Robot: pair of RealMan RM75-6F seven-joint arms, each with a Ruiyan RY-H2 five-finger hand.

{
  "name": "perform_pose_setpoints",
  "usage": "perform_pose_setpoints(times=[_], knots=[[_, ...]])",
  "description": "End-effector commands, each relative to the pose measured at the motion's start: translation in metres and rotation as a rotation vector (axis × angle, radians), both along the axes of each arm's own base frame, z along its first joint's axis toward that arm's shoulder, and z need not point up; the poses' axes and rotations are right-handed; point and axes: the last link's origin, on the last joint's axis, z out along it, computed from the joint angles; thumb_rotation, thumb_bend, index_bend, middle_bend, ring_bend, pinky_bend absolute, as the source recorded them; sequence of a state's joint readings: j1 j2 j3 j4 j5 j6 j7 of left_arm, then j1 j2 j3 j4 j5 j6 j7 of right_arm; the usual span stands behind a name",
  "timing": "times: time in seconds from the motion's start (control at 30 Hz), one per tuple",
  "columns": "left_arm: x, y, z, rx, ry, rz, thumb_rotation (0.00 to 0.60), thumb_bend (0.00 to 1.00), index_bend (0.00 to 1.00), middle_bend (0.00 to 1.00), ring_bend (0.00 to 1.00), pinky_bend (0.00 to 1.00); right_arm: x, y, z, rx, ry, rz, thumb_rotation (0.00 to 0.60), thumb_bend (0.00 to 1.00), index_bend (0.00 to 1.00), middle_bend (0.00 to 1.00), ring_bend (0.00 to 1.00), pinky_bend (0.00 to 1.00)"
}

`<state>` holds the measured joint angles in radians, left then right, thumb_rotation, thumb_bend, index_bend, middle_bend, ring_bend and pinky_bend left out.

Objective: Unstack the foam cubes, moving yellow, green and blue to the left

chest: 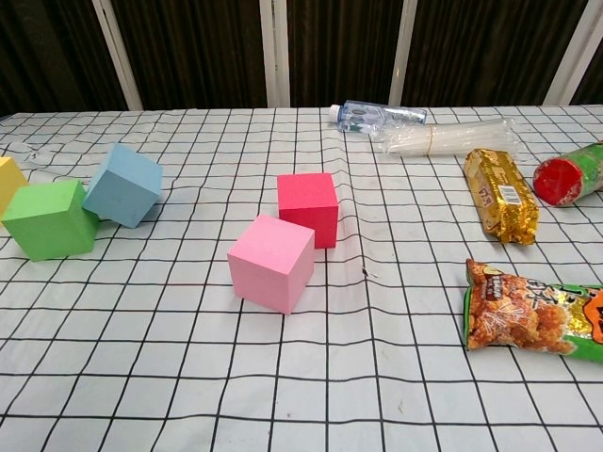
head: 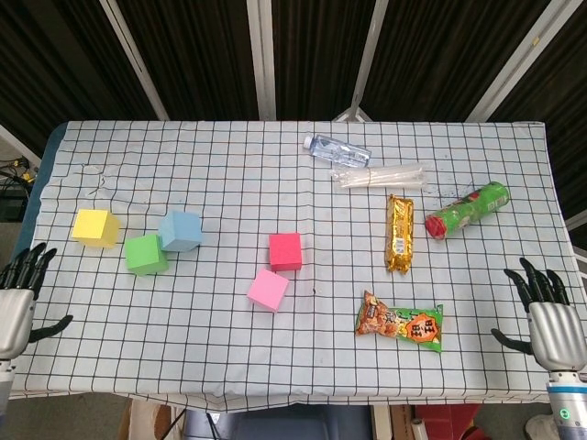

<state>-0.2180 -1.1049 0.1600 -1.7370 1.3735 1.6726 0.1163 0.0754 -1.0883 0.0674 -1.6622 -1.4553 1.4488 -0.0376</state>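
Note:
On the left of the checked cloth lie the yellow cube [head: 94, 227] [chest: 8, 179], the green cube [head: 146, 254] [chest: 49, 218] and the blue cube [head: 181, 230] [chest: 123, 185], which leans tilted against the green one. Near the middle sit the red cube [head: 285, 250] [chest: 307, 207] and the pink cube [head: 268, 290] [chest: 270, 262], side by side. My left hand [head: 16, 298] hangs at the table's left front edge, fingers spread, holding nothing. At the right front edge my right hand [head: 548, 319] is likewise spread and empty. Neither hand shows in the chest view.
On the right half lie a water bottle [head: 336, 148], a bundle of clear straws [head: 381, 174], a gold snack bar [head: 399, 233], a green can with red lid [head: 466, 210] and an orange snack bag [head: 400, 323].

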Motion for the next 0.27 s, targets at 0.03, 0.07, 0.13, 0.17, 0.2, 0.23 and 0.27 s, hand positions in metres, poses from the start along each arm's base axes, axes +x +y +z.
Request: perform_pose_setpoints(times=[0.03,0.07,0.13,0.17,0.2,0.23,0.27], knots=[[-0.0069,-0.0079,0.0042,-0.003,-0.011,-0.012,0.600,0.00,0.03,0.00,0.00,0.12,0.0011,0.0011,0.0007,-0.005,0.002,0.001,0.600,0.06,0.17,0.02,0.12,0.00],[-0.0074,-0.0092,0.0047,0.013,-0.007,-0.016,0.600,0.00,0.03,0.00,0.00,0.12,0.0016,0.0021,0.0014,-0.006,0.004,0.000,0.600,0.06,0.17,0.02,0.12,0.00],[-0.0088,-0.0109,0.0043,0.021,0.004,-0.004,0.600,0.00,0.03,0.00,0.00,0.12,0.0024,0.0029,0.0023,-0.010,0.003,0.000,0.600,0.06,0.17,0.02,0.12,0.00],[-0.0091,-0.0107,0.0044,0.023,0.007,-0.003,0.600,0.00,0.03,0.00,0.00,0.12,0.0025,0.0031,0.0026,-0.012,0.003,-0.001,0.600,0.06,0.17,0.02,0.12,0.00],[-0.0095,-0.0100,0.0045,0.030,0.009,-0.001,0.600,0.00,0.03,0.00,0.00,0.12,0.0024,0.0034,0.0031,-0.015,0.006,-0.001,0.600,0.06,0.17,0.02,0.12,0.00],[-0.0107,-0.0090,0.0046,0.037,0.010,0.006,0.600,0.00,0.03,0.00,0.00,0.12,0.0022,0.0038,0.0037,-0.017,0.010,-0.004,0.600,0.06,0.17,0.02,0.12,0.00],[-0.0117,-0.0082,0.0046,0.041,0.013,0.012,0.600,0.00,0.03,0.00,0.00,0.12,0.0022,0.0040,0.0041,-0.019,0.011,-0.006,0.600,0.06,0.17,0.02,0.12,0.00]])
